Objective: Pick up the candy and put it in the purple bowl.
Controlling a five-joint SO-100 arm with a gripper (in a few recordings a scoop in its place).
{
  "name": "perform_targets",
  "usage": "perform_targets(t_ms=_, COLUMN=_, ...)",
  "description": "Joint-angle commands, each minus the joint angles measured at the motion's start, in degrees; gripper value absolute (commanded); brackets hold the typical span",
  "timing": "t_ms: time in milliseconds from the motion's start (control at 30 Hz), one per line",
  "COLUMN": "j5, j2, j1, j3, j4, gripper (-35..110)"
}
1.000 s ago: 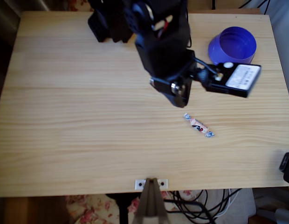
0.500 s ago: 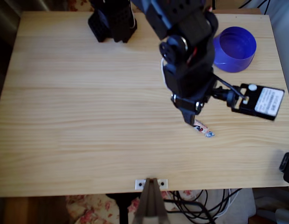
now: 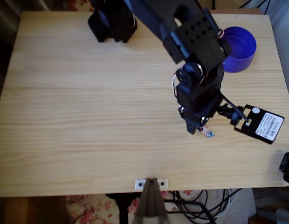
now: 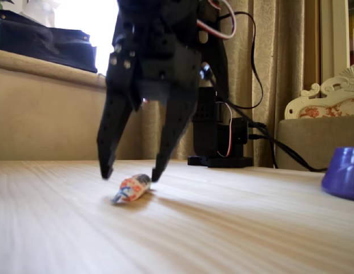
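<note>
The candy [image 4: 132, 188] lies flat on the wooden table, a small wrapped sweet with red marks and a silvery twisted end. In the overhead view just its lower end, the candy [image 3: 208, 134], pokes out from under the black arm. My gripper [image 4: 131, 172] is open, its two black fingers pointing down and straddling the candy, tips a little above the tabletop. From above, the gripper [image 3: 199, 129] sits over the sweet. The purple bowl [image 3: 237, 48] stands at the table's far right corner, well apart from the gripper; its edge, the purple bowl [image 4: 343, 173], shows at the right of the fixed view.
The arm's black base [image 3: 112, 19] stands at the table's far edge. A black camera module [image 3: 262, 126] juts from the wrist toward the right edge. Cables [image 3: 200, 205] hang below the table's near edge. A white bracket [image 3: 151, 184] is fixed at the near edge.
The arm has swung right and toward the near edge, then dropped lower over the candy, which now lies mostly beneath it. The candy and bowl have not moved.
</note>
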Motion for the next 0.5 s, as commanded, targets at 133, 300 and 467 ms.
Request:
perform_targets(t_ms=133, j5=0.8, j2=1.1, j1=-0.7, j3=-5.4, j4=0.4, gripper=20)
perform_targets(t_ms=300, j5=1.6, j2=-0.4, j1=-1.1, j3=-6.8, j4=1.1, gripper=19)
perform_targets(t_ms=467, j5=2.1, j2=-2.3, j1=-1.8, j3=-8.7, j4=1.8, gripper=19)
